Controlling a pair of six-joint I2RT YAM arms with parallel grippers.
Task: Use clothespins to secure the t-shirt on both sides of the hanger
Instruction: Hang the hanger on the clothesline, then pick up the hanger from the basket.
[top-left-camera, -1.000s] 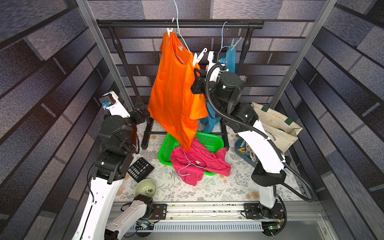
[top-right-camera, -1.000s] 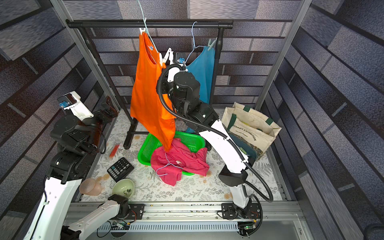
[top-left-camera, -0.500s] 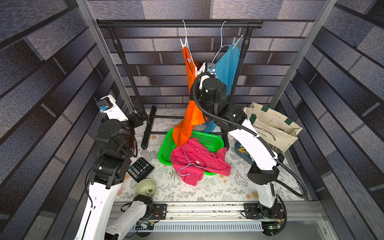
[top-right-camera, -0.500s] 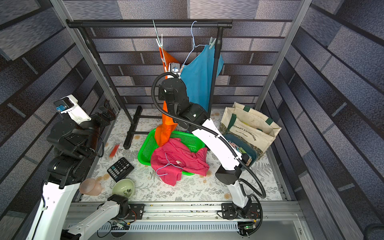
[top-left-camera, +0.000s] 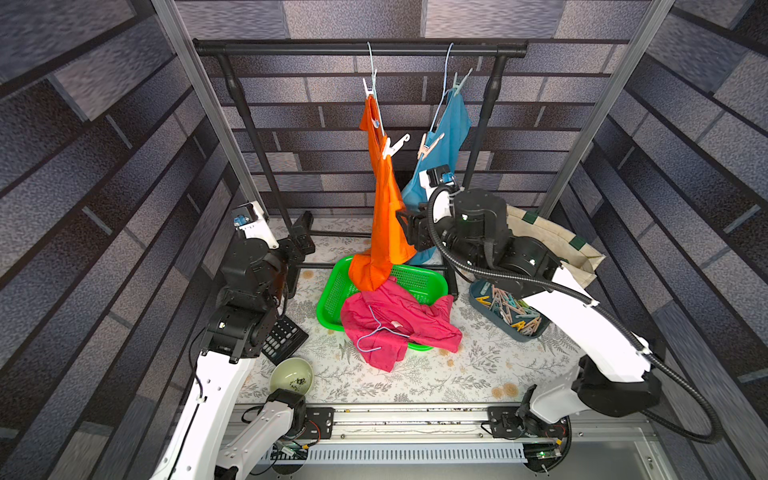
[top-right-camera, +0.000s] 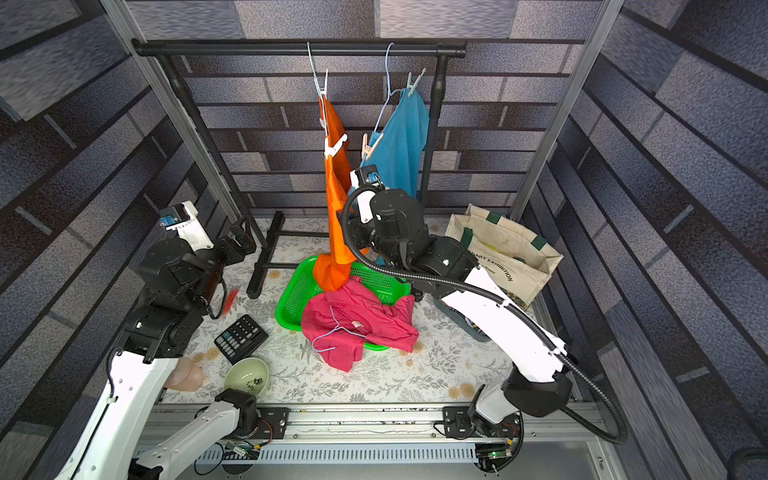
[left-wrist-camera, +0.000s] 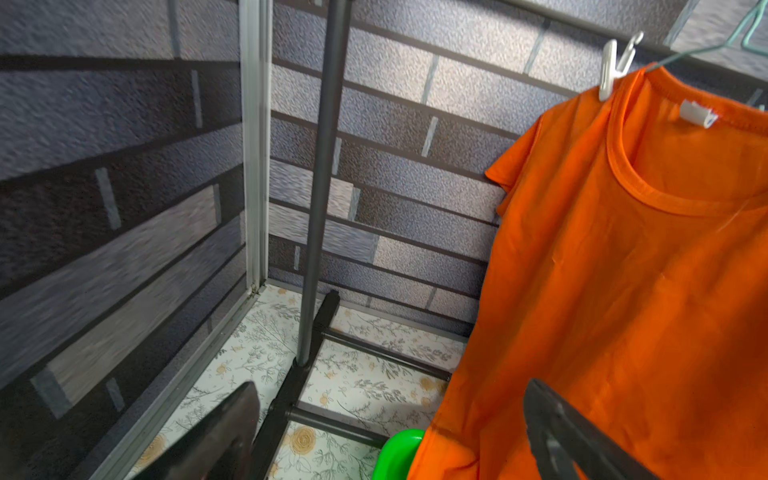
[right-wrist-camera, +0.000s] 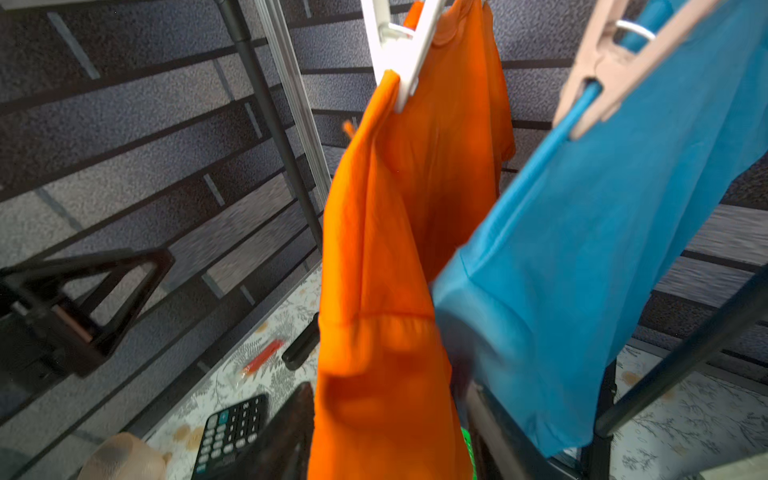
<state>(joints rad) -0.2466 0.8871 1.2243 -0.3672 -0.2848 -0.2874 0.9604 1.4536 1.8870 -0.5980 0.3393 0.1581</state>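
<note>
Rack (top-left-camera: 357, 48) stands at the back of the counter (top-left-camera: 457, 374). Orange t-shirt (top-left-camera: 386, 216) hangs from its rail on a wire hanger (top-left-camera: 370, 62), edge-on in both top views, hem dropping into the green basket (top-left-camera: 415, 282) at the rack's foot. Blue t-shirt (top-left-camera: 451, 120) hangs from the same rail, pinned too. Pink t-shirt (top-left-camera: 399, 324) lies over the basket in front of the rack, unpinned. Right pincer (right-wrist-camera: 388, 386) is under the rail at the middle of the orange t-shirt: jaws partly apart, cloth hanging between, nothing clamped as far as I can see. Left pincer (left-wrist-camera: 390, 384) is by the rack's upright, spread wide, empty. Spare clothespins (top-left-camera: 509, 309) sit in a bin (top-left-camera: 515, 334) to the right of the rack. Orange looks done, with a white clothespin on each shoulder: upper pin (top-left-camera: 366, 88) and lower pin (top-left-camera: 394, 144). Pink is probably what's left. The left wrist view shows only the upper pin biting cloth and wire, the right wrist view only the lower. Only a top view shows the bin's contents.
</note>
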